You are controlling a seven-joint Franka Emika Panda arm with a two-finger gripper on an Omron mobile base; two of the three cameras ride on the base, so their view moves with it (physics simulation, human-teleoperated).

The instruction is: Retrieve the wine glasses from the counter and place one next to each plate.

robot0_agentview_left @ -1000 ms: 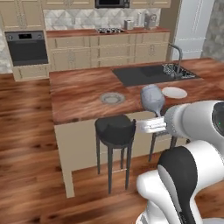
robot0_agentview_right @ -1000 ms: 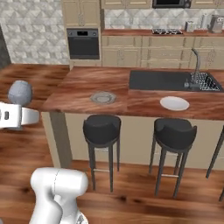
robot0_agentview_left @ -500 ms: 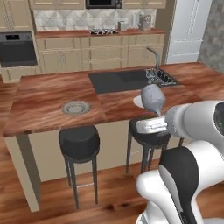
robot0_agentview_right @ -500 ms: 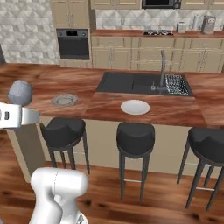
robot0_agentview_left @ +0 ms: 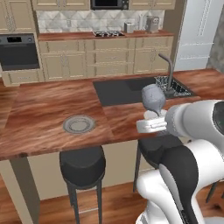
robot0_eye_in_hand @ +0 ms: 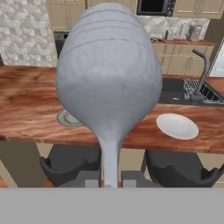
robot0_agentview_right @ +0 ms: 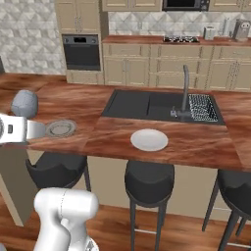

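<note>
My gripper is shut on the thin stem of a blue-grey wine glass, held upright in the air in front of the island counter. In the right base view the wine glass rides above the gripper at the far left. The hand view has the wine glass close up, with its stem running down into the gripper. A grey ringed plate and a white plate lie apart on the counter. The glass hides part of the grey plate; the white plate lies to its right.
A black sink with a faucet and a dish rack is set in the island. Dark round stools stand along its near side. Cabinets, an oven and a cooktop line the back wall.
The whole scene has shifted: the base drove sideways along the island and then closer to it. The glass stays in the shut gripper, held the same way.
</note>
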